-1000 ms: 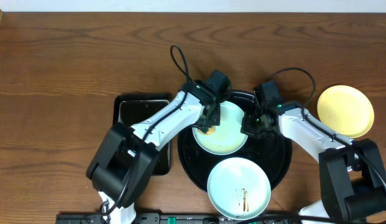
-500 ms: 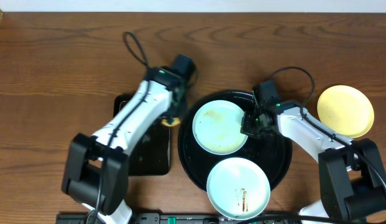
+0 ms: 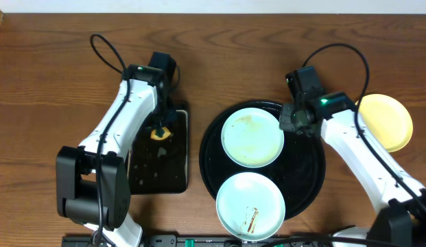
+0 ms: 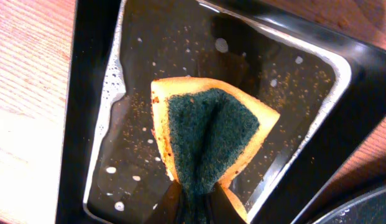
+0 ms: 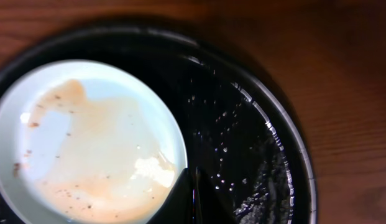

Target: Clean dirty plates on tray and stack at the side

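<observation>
My left tool [image 4: 197,194] is clamped shut on a yellow sponge with a green scouring face [image 4: 208,134], hanging over the small rectangular black tray [image 4: 87,93] left of the large round glossy black tray [image 5: 255,143]; that small tray holds soapy water. My right tool [image 5: 194,196] is closed at the edge of a pale blue round plate [image 5: 93,143] in the far half of the round tray; I cannot tell whether it pinches the rim. That plate carries a brown film. A second pale blue plate [image 3: 250,206], streaked brown, sits in the near half. I judge one done: the pale yellow plate [image 3: 384,122] lies on the wooden counter [image 3: 55,68], right of the round tray. Two remain.
</observation>
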Tool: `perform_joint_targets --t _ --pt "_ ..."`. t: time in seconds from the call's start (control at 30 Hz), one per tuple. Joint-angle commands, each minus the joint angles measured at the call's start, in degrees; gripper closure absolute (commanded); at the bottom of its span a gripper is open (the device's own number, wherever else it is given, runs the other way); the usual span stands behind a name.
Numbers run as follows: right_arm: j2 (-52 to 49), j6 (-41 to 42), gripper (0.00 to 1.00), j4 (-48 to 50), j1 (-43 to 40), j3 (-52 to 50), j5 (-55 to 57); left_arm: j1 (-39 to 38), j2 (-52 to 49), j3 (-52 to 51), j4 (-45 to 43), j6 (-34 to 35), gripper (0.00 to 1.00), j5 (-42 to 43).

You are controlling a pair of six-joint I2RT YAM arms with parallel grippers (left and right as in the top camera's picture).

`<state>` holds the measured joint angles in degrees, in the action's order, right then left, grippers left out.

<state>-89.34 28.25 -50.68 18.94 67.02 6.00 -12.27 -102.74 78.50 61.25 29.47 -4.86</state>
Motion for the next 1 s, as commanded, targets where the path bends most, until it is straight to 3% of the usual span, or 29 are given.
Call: perform_joint_targets --t 0.0,0.03,0.23,0.27,0.37,0.6,0.67,0.73,0.97 --pt "0.07 -2.19 0.32 -1.75 0.24 0.48 -4.68 1.20 0.50 0.59 0.22 -2.08 0.93 1.01" --pt "-0.15 -2.10 0.04 -1.92 0.24 0.11 -6.51 1.40 0.50 0.59 0.22 -2.36 0.93 1.03" --pt "-0.35 9.05 0.01 3.17 0.22 -6.16 -16.13 1.60 0.50 0.50 0.24 -4.00 0.92 1.01" --pt "-0.35 9.27 0.02 5.03 0.22 -7.52 -17.88 1.60 0.50 0.48 0.26 -4.07 0.92 1.01" --pt "-0.39 10.73 0.44 9.27 0.22 -10.99 -20.13 1.60 0.50 0.48 0.31 -4.24 0.92 1.03" --pt "-0.48 14.60 0.26 16.57 0.22 -18.47 -20.24 1.60 0.50 0.48 0.79 -4.42 0.92 1.03" --pt "-0.48 14.60 0.28 17.53 0.20 -19.58 -20.22 1.60 0.50 0.48 0.87 -4.44 0.92 1.03" --pt "-0.52 14.64 0.38 18.08 0.20 -20.50 -20.17 1.60 0.50 0.48 0.87 -4.81 0.92 1.16" --pt "-1.46 17.03 0.41 22.47 0.22 -23.67 -19.71 1.60 0.50 0.48 1.11 -5.27 0.91 1.42"
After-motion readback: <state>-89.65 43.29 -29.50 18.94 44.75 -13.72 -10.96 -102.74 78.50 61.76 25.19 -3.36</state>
